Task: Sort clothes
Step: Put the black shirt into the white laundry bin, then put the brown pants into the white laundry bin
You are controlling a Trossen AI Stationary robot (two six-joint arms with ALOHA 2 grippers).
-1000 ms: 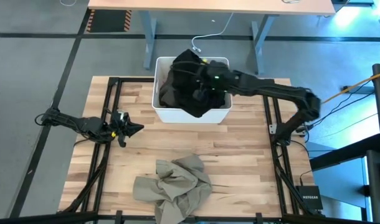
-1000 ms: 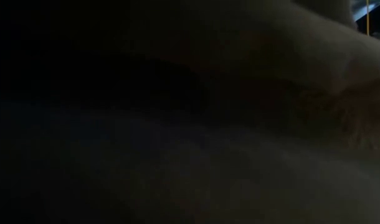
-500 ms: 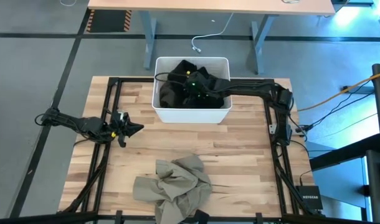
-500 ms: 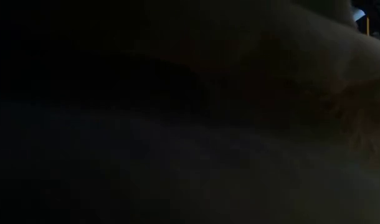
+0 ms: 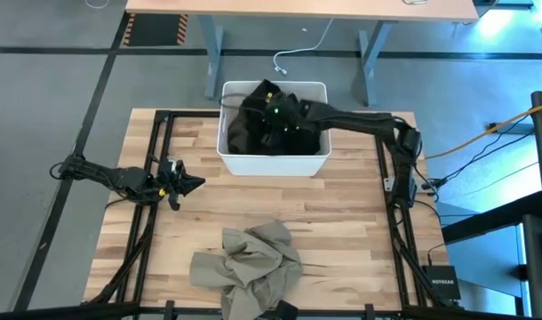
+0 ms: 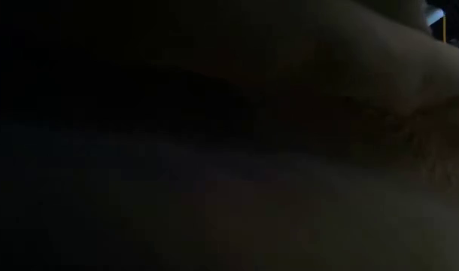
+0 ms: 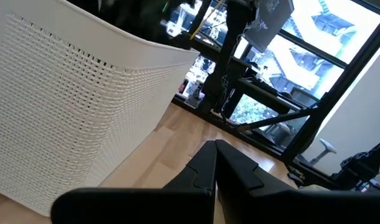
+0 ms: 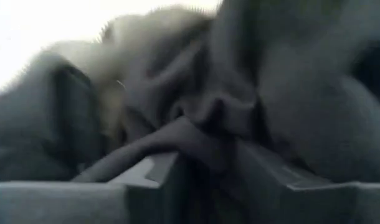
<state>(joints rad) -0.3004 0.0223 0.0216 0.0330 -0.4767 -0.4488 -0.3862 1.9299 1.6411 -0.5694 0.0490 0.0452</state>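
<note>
At the near edge of the butcher-block table [image 5: 342,231] lies the khaki-beige garment [image 5: 249,265], crumpled in a loose heap and well apart from both arms; it sits so close to the table-height camera that it probably accounts for the low view being almost wholly dark, though that is hard to confirm. Farther in, at the table's left side, the left gripper [image 5: 189,183] is held well above the wood with its fingers [image 7: 215,171] pressed together on nothing — a waiting pose, kept out of the other arm's way. Beyond it, at the far middle of the table, stands the white perforated bin [image 5: 236,162], with dark clothes mounded inside, the black garment [image 5: 284,111] on top and a dark olive fold [image 5: 238,133] toward the left wall. The right arm reaches across from the right side and its right gripper [image 5: 278,124] is down in that mound; its wrist camera shows dark cloth bunched between the fingers [image 8: 149,177], but it is opening, letting go of the black garment — a release meant, I judge, to settle it into the bin. No pink checked shirt shows anywhere. Behind the table are a desk's legs and a loose cable on the floor.
</note>
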